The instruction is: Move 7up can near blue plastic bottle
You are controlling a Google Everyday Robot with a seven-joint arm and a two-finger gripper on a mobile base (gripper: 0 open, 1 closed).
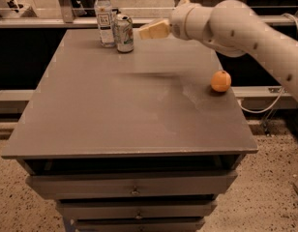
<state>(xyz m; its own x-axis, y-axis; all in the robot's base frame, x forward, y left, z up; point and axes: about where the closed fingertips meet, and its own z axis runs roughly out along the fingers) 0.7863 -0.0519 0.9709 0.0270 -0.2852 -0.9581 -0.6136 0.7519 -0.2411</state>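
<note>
The blue plastic bottle (pixel 104 17) stands upright at the far edge of the grey drawer table (pixel 115 115). The 7up can (pixel 124 33) is upright just beside the bottle, on its right; whether they touch I cannot tell. Further right of the bottle, past the can and clear of it, the gripper (pixel 150 31) hangs above the tabletop. I cannot tell if it is spread or pressed together. An orange (pixel 220 80) sits well apart from the bottle, near the table's right edge.

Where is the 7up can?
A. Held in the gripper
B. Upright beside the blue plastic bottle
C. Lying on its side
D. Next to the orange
B: the 7up can stands upright close beside the blue plastic bottle; the gripper hovers clear of it, over the table's far edge.
</note>
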